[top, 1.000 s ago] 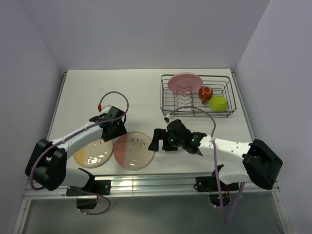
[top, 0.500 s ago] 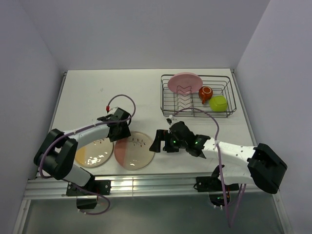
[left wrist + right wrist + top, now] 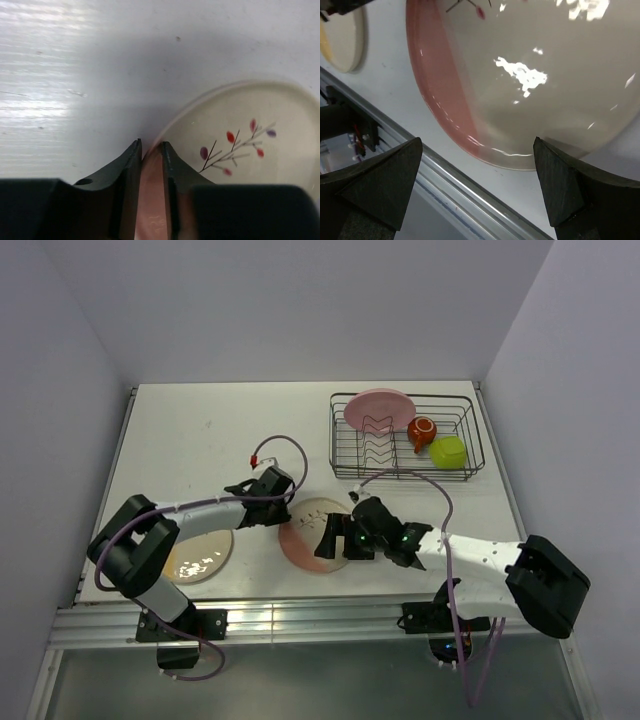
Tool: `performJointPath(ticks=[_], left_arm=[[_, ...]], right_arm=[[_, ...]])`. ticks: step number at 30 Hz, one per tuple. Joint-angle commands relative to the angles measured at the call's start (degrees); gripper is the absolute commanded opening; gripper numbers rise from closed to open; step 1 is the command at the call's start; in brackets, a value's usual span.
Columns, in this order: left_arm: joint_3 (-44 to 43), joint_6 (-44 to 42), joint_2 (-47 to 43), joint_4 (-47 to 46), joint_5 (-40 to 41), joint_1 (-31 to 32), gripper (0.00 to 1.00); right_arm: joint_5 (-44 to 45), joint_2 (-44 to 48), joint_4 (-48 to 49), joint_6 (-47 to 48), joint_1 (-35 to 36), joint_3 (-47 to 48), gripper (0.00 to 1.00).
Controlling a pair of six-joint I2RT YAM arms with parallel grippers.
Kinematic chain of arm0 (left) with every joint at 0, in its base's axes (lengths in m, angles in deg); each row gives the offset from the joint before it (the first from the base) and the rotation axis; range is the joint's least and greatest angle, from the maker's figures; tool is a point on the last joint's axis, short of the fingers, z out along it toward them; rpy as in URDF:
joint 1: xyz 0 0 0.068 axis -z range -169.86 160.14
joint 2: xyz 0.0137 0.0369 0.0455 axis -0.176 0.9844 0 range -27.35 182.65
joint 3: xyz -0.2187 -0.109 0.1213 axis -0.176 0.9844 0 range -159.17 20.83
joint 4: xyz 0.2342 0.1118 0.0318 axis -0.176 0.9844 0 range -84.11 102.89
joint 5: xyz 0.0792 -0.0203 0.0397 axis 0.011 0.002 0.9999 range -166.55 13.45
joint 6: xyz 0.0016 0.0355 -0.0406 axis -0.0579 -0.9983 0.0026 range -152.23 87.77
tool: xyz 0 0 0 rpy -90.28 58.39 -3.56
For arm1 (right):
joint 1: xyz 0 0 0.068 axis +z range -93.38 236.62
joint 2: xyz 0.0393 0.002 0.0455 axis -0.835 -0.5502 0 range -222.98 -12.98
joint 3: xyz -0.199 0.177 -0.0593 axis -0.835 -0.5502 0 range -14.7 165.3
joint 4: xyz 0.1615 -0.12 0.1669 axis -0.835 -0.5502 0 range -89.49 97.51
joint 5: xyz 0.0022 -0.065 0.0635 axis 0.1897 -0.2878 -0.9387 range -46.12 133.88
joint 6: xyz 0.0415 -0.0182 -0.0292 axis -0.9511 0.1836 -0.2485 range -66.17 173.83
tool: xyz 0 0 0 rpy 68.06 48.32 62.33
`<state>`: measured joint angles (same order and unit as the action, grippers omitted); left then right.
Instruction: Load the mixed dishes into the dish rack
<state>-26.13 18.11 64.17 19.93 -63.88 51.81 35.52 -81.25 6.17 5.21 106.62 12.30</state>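
Since a second ago, the pink-and-cream plate [image 3: 308, 530] has shifted to our right across the white surface [image 3: 200, 430]. It has drawn away from the yellow-and-cream plate [image 3: 200, 555] it lay beside. The left claw [image 3: 290, 508] has travelled with it while narrowing its jaws, and the right claw [image 3: 340, 537] has barely moved.

At the surface's far right corner sits the dish rack [image 3: 380, 448], a dark wire basket. Inside it, the plain pink plate [image 3: 378, 408] stands among the wavy dividers at the left end. The lime-green bowl [image 3: 447, 451] rests toward the right end, and the orange-red cup [image 3: 421, 432] sits between them, just beside the bowl.

We see the pink-and-cream plate near the front edge, between the two claws and well apart from the rack. In the left wrist view, the left claw pinches the plate's pink rim, one finger on each side, with the leaf sprig [image 3: 235, 150] just right of the tips. The right claw stands wide open and holds nothing, its two fingers spread to either side of the plate's near edge. The plate lies flat.
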Motion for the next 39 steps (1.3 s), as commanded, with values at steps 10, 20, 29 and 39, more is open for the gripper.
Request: performJointPath(ticks=[10, 20, 29, 39], left_arm=[[7.23, 1.86, 4.45, 1.52, -6.25, 3.33, 0.02], [10.13, 2.47, 4.37, -3.49, -8.62, 4.47, 0.0], [13.38, 1.95, 1.56, -5.96, -10.03, 4.56, 0.0], [15.58, 2.3, -1.35, -6.4, -10.47, 5.79, 0.0]], right_arm=[[16.26, 14.2, -15.94, -4.82, 0.45, -3.63, 1.0], [25.5, 13.18, -26.43, -9.73, -0.6, -1.34, 1.0], [17.69, 2.46, -11.86, -9.56, -7.1, -5.02, 0.9], [16.0, -5.65, -6.48, -7.98, -8.78, -3.63, 0.06]])
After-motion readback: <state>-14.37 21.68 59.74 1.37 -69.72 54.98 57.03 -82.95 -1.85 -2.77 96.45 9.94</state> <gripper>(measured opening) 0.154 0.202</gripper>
